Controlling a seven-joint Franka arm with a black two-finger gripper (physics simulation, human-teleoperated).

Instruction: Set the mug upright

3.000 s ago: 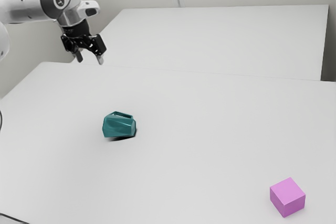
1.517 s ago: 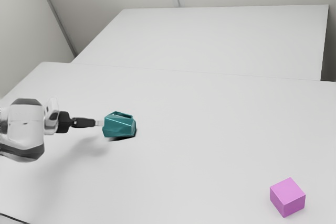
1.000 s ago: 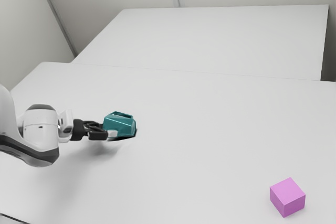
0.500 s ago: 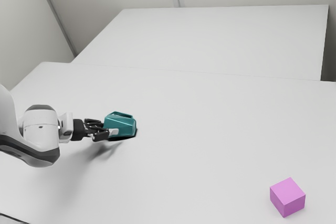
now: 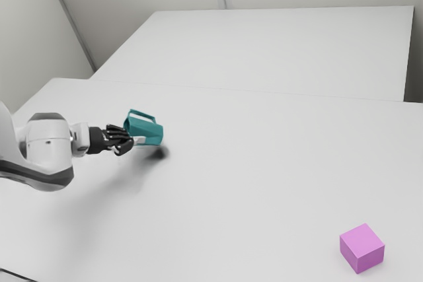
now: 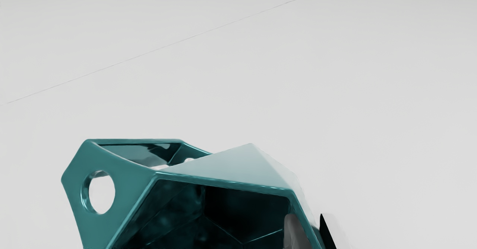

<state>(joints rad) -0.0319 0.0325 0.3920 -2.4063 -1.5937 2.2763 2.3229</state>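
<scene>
"Where's the mug (image 5: 147, 131)?"

"Off the tabletop (image 5: 251, 183), held in the air toward the corner at the exterior view's upper left. Its shadow (image 5: 158, 154) lies apart from it."

"And the tool (image 5: 137, 140)?"

"Clamped on the mug's wall, by the look of it: in the wrist view one finger (image 6: 295, 236) is inside the mouth and the other finger (image 6: 328, 236) is outside."

"Upright yet?"

"No. It's well over on its side, mouth toward the tool, base away, handle (image 6: 128, 185) on the upper side."

"So how far along would you call it?"

"Partway. Grip and lift look done. What's left, I'd judge, is turning the mouth up, lowering the base flat onto the tabletop and letting go."

"Anything in the way?"

"The pink cube (image 5: 362, 247) sits well apart, toward the corner at the exterior view's lower right. I wouldn't worry."
</scene>
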